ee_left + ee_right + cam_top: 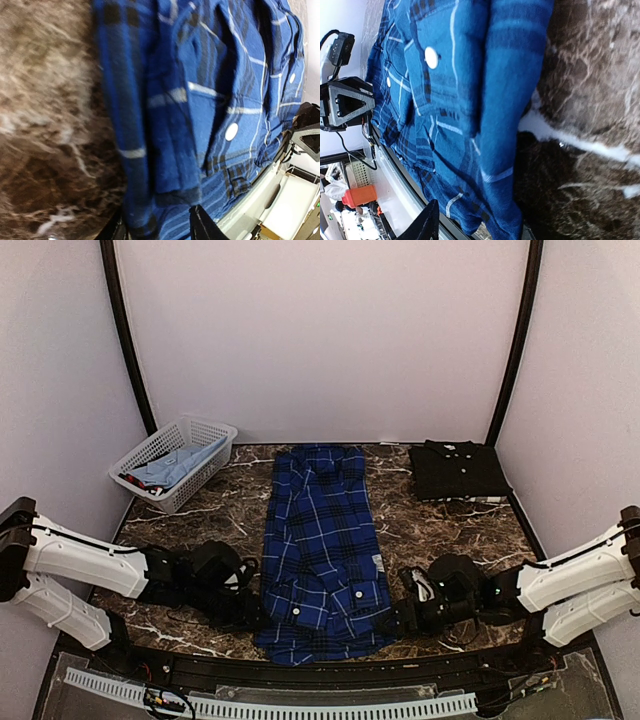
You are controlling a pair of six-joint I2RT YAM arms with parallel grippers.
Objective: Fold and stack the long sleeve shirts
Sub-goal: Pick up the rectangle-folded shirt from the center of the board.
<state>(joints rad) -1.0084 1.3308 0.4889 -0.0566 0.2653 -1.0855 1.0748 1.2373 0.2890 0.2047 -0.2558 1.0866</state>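
Plaid shirt (320, 540) lies down the middle of the table (200, 520), folded to a narrow strip. Its long axis runs from near to far, collar end far and hem end near. The black shirt (458, 470) sits folded at the far right, well apart from it.

The near corners matter for the next fold. The left gripper (260, 612) is low at the strip's near-left edge and the right gripper (392, 618) at its near-right edge, each equally close to its own corner. In the wrist views the left fingers (200, 225) and right fingers (427, 222) stand spread, with the cloth edge just ahead. Both forearms reach inward, low over the table, so the hem would likely go away from them, toward the collar.
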